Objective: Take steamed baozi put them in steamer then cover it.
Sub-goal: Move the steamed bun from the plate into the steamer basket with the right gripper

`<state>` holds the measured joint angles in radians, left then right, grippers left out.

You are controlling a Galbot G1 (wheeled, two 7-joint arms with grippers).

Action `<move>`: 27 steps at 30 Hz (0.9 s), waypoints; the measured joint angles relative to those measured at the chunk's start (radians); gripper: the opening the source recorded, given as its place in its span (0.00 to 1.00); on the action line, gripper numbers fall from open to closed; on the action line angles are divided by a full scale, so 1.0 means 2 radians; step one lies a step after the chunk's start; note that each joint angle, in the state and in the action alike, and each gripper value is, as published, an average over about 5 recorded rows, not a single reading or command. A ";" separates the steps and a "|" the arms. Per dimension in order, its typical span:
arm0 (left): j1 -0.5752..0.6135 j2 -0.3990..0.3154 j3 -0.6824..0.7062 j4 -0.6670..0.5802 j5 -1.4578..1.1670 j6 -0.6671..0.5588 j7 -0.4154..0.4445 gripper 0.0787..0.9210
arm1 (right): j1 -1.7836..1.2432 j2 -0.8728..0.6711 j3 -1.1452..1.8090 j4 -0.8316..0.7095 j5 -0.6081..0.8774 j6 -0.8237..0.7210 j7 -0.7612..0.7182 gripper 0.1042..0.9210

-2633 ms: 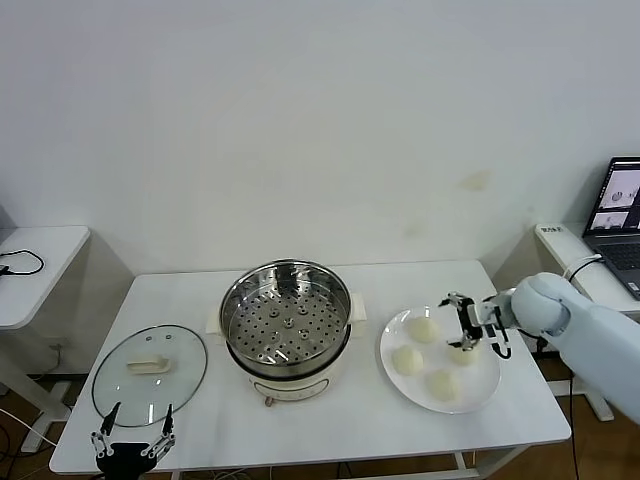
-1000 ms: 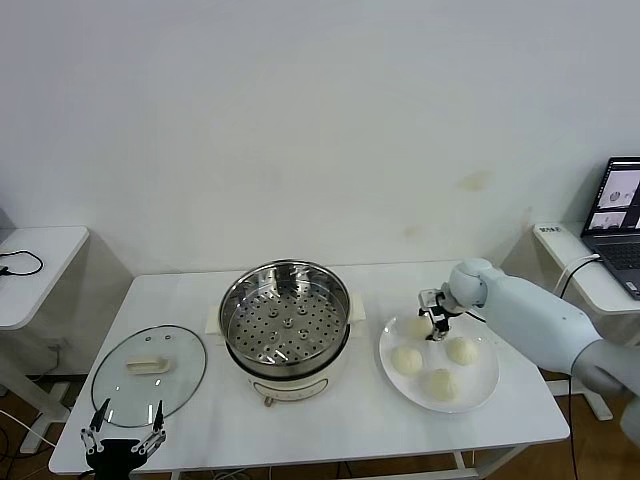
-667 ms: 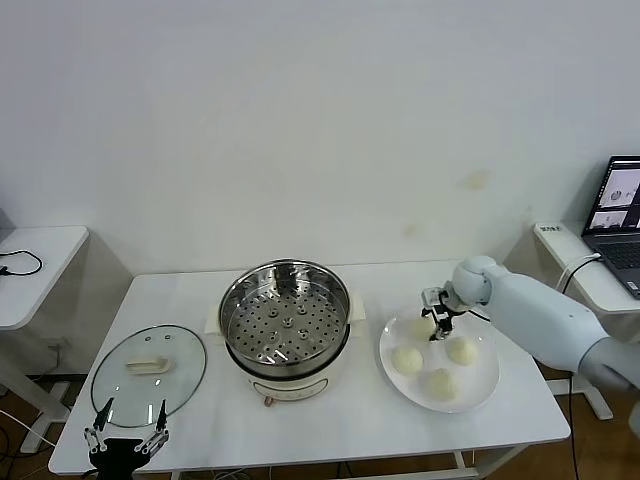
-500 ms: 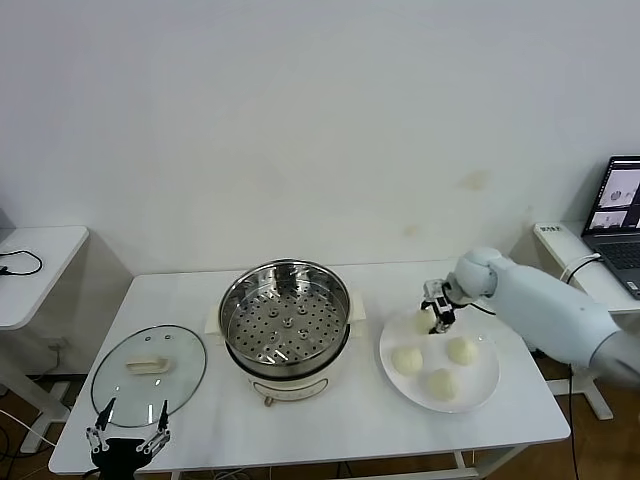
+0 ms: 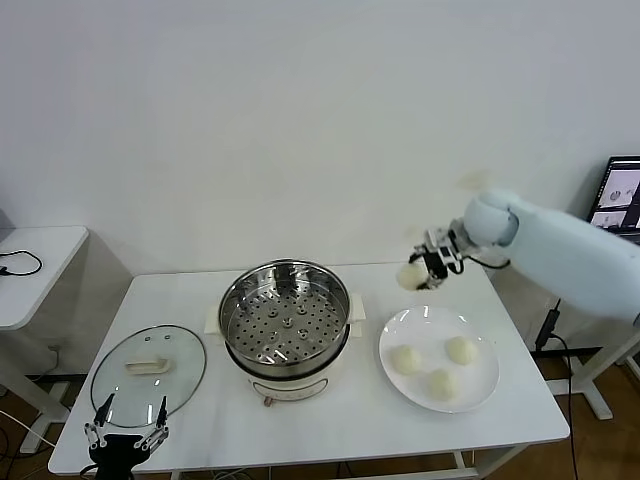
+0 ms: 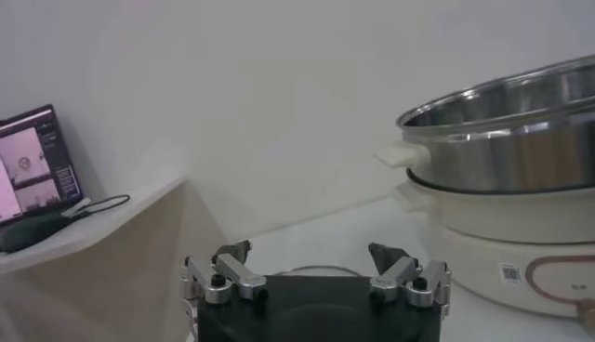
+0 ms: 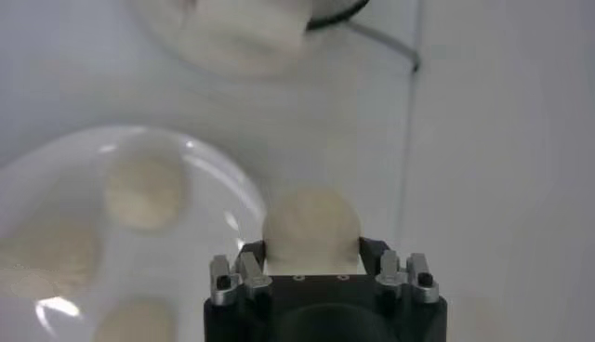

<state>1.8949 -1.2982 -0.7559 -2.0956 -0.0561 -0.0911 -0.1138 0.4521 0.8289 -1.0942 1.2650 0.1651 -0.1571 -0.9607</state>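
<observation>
Step in hand: transfer of the first bun. One steamed baozi (image 5: pixel 409 275) is held between the fingers of the right gripper (image 5: pixel 428 272), which is closed part-way around it; in the right wrist view the bun (image 7: pixel 311 226) is seen seated between the two fingers, bulging forward of them. The held bun is raised well clear of the tabletop (image 5: pixel 180 310), above the far edge of the white plate (image 5: pixel 487 385) and to the right of the steamer (image 5: pixel 286 318). Three further baozi (image 5: pixel 407 359) are left on the plate, apart from one another.

The steamer basket is seen bare, its perforated floor uncovered. The glass lid (image 5: pixel 149 370) is lying flat on the tabletop to the left of the steamer, handle up.

The left gripper (image 5: pixel 127 443) is parked well above the near left edge of the tabletop, just before the lid, with its fingers spread wide and nothing between them.

Next move, as judged: the held bun is to be carried leftward over the steamer rim, lowered onto the perforated floor and released, with room left for the other three. The rim must be cleared on the way across. A soft bun may be dented if squeezed harder.

Orientation: the baozi is round, so no long axis can be made out; which face is uppermost cannot be told. The steamer is upright, mouth open upward.
</observation>
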 measured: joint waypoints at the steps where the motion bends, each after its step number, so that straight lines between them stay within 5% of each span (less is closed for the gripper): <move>1: 0.000 0.000 0.000 0.000 -0.001 0.000 0.000 0.88 | 0.011 0.006 -0.006 0.001 0.008 0.001 0.002 0.64; 14: -0.001 -0.001 -0.001 -0.009 -0.009 0.004 0.001 0.88 | 0.073 0.132 -0.070 -0.008 0.064 0.039 0.032 0.64; 27: -0.002 -0.004 -0.007 -0.025 -0.014 0.009 0.004 0.88 | 0.042 0.261 -0.103 -0.083 -0.023 0.150 0.049 0.64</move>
<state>1.8902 -1.3071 -0.7705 -2.1457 -0.0840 -0.0726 -0.1060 0.5367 1.3516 -1.2997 1.0992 0.1181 0.1433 -0.8635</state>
